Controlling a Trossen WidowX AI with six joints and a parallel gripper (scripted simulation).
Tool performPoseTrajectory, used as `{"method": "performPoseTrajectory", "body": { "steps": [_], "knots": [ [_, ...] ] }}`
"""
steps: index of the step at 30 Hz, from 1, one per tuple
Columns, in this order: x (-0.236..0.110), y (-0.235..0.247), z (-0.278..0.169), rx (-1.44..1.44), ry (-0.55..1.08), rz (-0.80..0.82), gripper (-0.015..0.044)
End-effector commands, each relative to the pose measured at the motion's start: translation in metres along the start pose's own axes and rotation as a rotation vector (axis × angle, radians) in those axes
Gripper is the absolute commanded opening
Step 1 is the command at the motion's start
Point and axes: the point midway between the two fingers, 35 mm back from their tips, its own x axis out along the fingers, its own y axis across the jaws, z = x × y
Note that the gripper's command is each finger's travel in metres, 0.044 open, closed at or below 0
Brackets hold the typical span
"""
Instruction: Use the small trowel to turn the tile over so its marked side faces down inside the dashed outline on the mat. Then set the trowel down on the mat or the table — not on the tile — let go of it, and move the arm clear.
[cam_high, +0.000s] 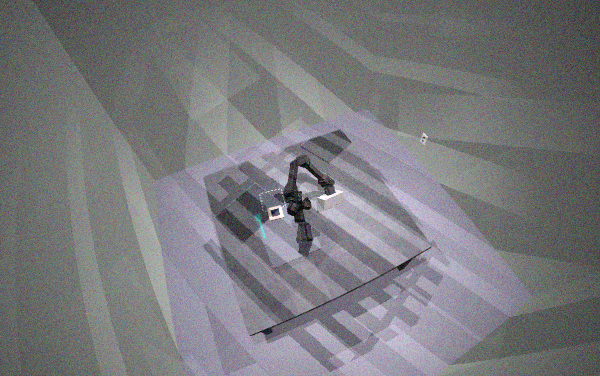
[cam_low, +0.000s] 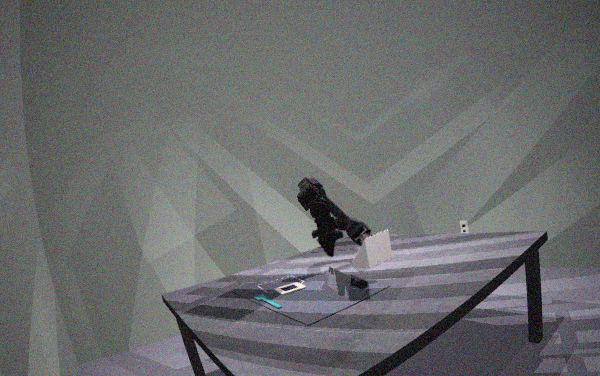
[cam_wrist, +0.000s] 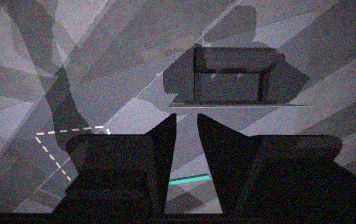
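The tile (cam_high: 275, 212) (cam_low: 290, 287) is white with a dark square mark facing up. It lies flat on the mat (cam_high: 235, 227) (cam_low: 310, 312), at the near corner of the dashed outline (cam_high: 261, 196) (cam_wrist: 70, 131). A slim teal tool (cam_high: 258, 220) (cam_low: 267, 301) (cam_wrist: 189, 179) lies on the mat beside the tile. My gripper (cam_high: 300, 219) (cam_low: 329, 250) (cam_wrist: 186, 117) hangs above the mat to the right of the tile, pointing down. Its fingers stand a little apart with nothing between them. The wrist view does not show the tile.
A dark object with a handle-like top (cam_high: 303, 237) (cam_low: 347, 284) (cam_wrist: 235, 80), the trowel as far as I can tell, stands on the mat just beyond my fingertips. A white wedge block (cam_high: 330, 200) (cam_low: 372, 250) sits by the arm's base. The table's front edge (cam_high: 350, 292) curves away below.
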Motion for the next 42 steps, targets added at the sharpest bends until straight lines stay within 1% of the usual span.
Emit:
{"method": "performPoseTrajectory", "body": {
  "steps": [1,6,27,42],
  "knots": [
    [0.000,0.000,0.000,0.001,0.002,-0.003,0.0100],
    [0.001,0.000,0.000,-0.001,0.001,0.000,0.0100],
    [0.030,-0.007,0.002,-0.010,-0.005,0.016,0.0100],
    [0.045,-0.007,-0.009,-0.009,-0.004,0.016,0.0100]
  ]
}}
